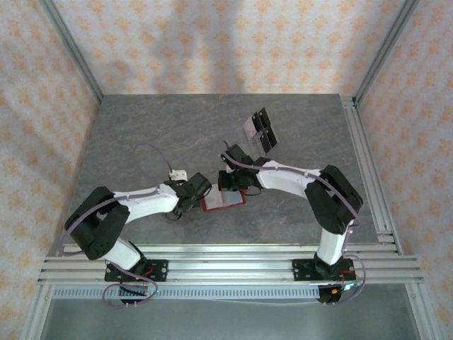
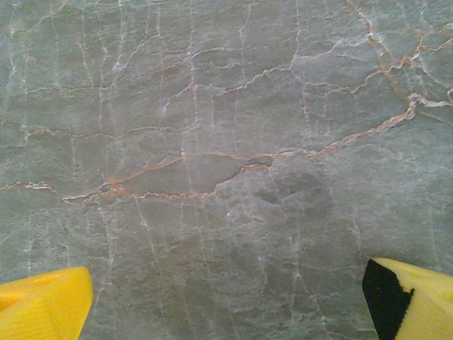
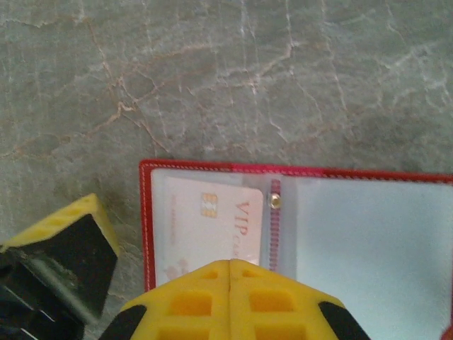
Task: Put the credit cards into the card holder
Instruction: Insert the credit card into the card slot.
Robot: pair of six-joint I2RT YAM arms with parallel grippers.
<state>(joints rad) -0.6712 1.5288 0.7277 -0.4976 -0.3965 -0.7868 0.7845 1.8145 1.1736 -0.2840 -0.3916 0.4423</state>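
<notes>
Surface: a grey veined stone table, enclosed by walls of pale patterned paper.

The card holder lies opened flat on the table, its red border framing clear sleeves. One card, bearing a chip and the letters VIP, sits inside the holder's left sleeve as the right wrist camera sees it. It lies just beside the brass stud on the holder's spine.

The other credit cards sit in a clear rack on the table, well beyond the holder's far right corner and apart from it.

Right gripper: fingers pressed fully together, tips over the holder at the edge of the VIP card. Whether anything is pinched between them cannot be told.

Left gripper: fingers spread wide, only bare table between them, holding nothing. In the top view it sits just left of the holder.
</notes>
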